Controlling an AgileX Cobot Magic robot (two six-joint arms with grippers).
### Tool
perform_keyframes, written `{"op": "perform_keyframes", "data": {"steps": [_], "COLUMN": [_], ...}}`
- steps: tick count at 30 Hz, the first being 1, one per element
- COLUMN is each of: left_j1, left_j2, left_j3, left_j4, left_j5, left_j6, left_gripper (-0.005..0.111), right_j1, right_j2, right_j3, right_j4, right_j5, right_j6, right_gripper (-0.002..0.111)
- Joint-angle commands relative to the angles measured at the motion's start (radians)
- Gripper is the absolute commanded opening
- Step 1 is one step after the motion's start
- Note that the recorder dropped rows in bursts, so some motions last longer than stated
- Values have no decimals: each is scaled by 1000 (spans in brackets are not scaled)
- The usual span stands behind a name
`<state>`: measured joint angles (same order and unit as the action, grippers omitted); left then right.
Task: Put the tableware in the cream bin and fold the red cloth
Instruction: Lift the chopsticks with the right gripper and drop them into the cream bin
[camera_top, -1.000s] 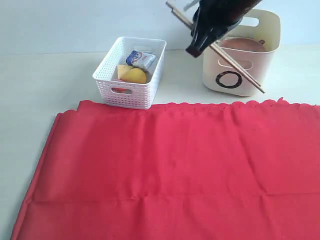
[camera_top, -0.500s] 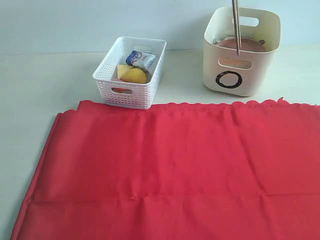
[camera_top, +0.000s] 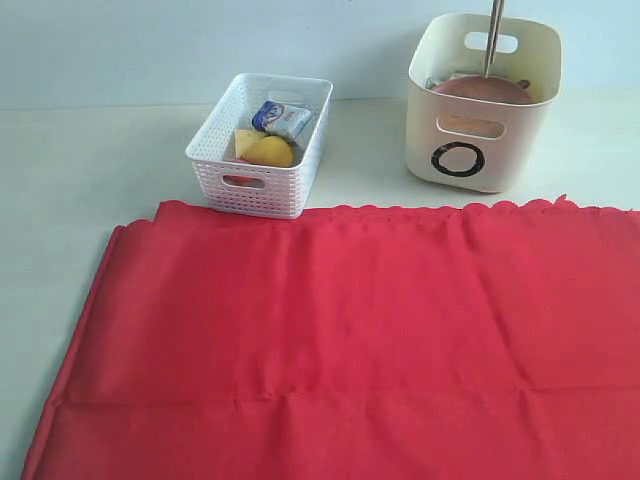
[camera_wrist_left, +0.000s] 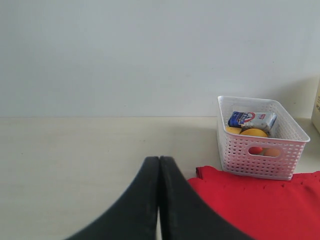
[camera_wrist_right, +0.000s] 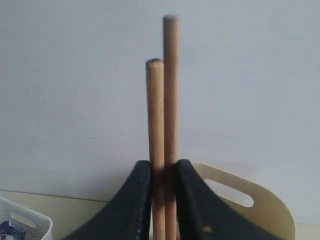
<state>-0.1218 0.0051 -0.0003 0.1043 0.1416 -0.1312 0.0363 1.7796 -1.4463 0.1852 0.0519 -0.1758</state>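
Observation:
The red cloth (camera_top: 340, 340) lies spread flat across the near table. Behind it stands the cream bin (camera_top: 480, 150) with a round brown plate (camera_top: 480, 90) inside. The wooden chopsticks (camera_top: 492, 40) hang upright, their lower ends dipping into the bin's mouth. My right gripper (camera_wrist_right: 163, 167) is shut on the chopsticks (camera_wrist_right: 164, 100), with the bin's rim (camera_wrist_right: 260, 200) just behind; the exterior view does not show this gripper. My left gripper (camera_wrist_left: 159, 159) is shut and holds nothing, well above bare table beside a corner of the cloth (camera_wrist_left: 260, 205).
A white perforated basket (camera_top: 260, 185) stands left of the bin at the cloth's far edge, holding a milk carton (camera_top: 283, 118) and a lemon (camera_top: 268, 152). The basket (camera_wrist_left: 260, 160) also shows ahead of my left gripper. A pale wall backs the table.
The right arm has risen out of the exterior view. The chopsticks went from slanting across the bin's front to hanging upright, then shifted slightly right over the bin.

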Motion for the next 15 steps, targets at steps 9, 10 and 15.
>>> {"op": "perform_keyframes", "data": {"steps": [9, 10, 15], "left_j1": [-7, -7, -7], "left_j2": [-5, -5, -5], "left_j3": [0, 0, 0], "left_j4": [-4, -4, -4], "left_j5": [-4, -4, -4], "left_j6": [0, 0, -3], "left_gripper": [1, 1, 1], "right_j1": [-3, -3, -3], "right_j2": [96, 102, 130], "right_j3": [-6, -6, -6], "right_j4": [-3, -3, -3], "right_j5": [-91, -91, -93], "right_j6": [-7, -7, -7], "right_gripper": [1, 2, 16]}}
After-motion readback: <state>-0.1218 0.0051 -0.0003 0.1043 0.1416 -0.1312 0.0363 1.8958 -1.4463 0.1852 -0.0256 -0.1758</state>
